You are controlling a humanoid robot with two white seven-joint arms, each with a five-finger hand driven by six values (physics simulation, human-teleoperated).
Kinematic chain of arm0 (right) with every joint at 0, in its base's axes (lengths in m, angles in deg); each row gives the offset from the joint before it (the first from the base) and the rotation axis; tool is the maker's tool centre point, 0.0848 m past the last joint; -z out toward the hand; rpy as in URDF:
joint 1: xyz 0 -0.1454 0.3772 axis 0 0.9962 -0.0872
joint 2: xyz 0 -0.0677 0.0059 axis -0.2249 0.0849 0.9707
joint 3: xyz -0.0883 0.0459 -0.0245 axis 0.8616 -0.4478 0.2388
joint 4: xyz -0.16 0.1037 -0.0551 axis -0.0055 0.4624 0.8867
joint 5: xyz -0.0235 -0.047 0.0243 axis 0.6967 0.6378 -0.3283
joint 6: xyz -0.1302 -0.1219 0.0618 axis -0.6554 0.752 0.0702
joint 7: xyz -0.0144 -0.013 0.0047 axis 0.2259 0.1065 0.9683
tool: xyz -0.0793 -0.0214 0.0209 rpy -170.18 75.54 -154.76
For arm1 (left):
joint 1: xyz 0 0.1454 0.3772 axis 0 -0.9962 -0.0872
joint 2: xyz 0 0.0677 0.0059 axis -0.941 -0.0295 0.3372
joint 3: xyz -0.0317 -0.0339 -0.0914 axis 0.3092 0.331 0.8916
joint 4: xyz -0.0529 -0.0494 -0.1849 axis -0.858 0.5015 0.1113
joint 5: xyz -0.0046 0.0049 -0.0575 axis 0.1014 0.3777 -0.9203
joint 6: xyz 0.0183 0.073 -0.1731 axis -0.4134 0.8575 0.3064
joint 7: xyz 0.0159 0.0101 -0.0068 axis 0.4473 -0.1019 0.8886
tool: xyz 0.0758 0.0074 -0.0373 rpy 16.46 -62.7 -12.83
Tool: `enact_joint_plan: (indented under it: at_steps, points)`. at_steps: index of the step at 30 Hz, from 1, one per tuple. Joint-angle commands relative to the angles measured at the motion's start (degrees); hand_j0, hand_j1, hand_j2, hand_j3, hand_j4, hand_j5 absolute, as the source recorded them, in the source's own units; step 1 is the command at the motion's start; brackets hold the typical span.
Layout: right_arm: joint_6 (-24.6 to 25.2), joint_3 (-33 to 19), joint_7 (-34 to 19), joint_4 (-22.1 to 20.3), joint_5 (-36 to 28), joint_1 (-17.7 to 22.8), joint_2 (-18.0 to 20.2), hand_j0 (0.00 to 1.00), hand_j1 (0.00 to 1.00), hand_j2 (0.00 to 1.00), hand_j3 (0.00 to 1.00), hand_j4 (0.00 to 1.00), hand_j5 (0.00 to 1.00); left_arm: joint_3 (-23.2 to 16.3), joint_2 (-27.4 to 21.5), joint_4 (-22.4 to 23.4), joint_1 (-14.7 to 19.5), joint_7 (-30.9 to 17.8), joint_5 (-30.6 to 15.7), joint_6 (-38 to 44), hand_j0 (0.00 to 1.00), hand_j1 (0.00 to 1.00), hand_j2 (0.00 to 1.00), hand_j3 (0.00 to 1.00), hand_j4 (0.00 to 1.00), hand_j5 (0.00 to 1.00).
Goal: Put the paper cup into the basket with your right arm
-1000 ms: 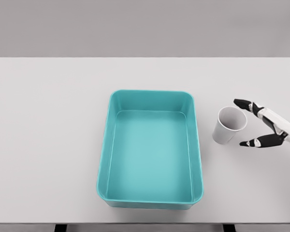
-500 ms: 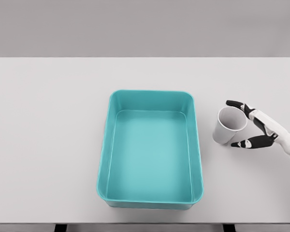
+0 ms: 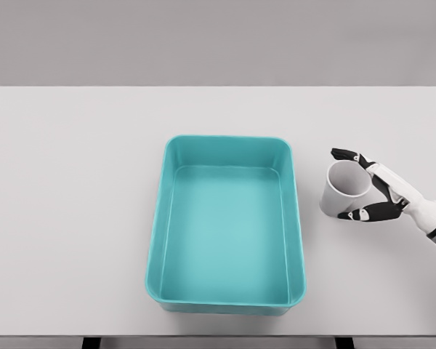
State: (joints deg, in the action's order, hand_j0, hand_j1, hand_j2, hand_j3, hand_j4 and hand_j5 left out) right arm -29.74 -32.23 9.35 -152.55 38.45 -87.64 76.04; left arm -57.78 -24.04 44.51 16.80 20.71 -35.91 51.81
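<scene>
Lying across the whole width: a pale grey table (image 3: 73, 218), against a plain grey backdrop. Sitting near the table's middle: a teal basket (image 3: 225, 305), rectangular with rounded corners, open side up, holding nothing visible inside.

Standing just right of the basket, apart from its right wall, not inside it: the white paper cup (image 3: 340, 195), resting on the table with its open mouth tilting up and toward the right.

Reaching in from the right edge, right of the basket and beside the cup: the right hand (image 3: 381, 195), white with black fingertips. Spreading apart around the cup rather than clamping it: one black-tipped finger (image 3: 343, 154) arching over the far side of the rim, another lying at the cup's near lower side. Impossible telling whether those tips are touching the cup or staying just off it; no firm grasp showing.
</scene>
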Motion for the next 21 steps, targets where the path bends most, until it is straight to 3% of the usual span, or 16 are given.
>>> enact_joint_plan:
  at_steps: [1,6,14,21]
  points:
    - [0.05,0.0,0.01,-0.34,-0.47,0.0,0.05,1.0,1.0,1.0,1.0,1.0,1.0,0.0,0.0,0.0,0.0,-0.01,0.0,0.01,1.0,1.0,1.0,1.0,1.0,1.0]
    - [0.05,0.0,0.01,-0.61,-0.56,0.0,-0.39,1.0,1.0,1.0,1.0,1.0,1.0,0.0,0.0,0.0,0.0,-0.01,0.0,-0.08,1.0,1.0,1.0,1.0,1.0,1.0]
    - [0.05,-0.09,0.01,-0.6,-0.65,-0.53,-0.3,0.59,0.59,0.59,0.59,0.59,0.59,0.0,0.0,0.0,0.0,-0.01,0.0,-0.08,1.0,1.0,1.0,1.0,1.0,1.0]
    - [0.05,-0.09,0.01,-0.78,-1.27,-1.76,0.14,0.54,0.54,0.54,0.54,0.54,0.54,0.0,0.0,0.0,0.0,-0.01,0.0,0.01,1.0,1.0,1.0,1.0,1.0,1.0]
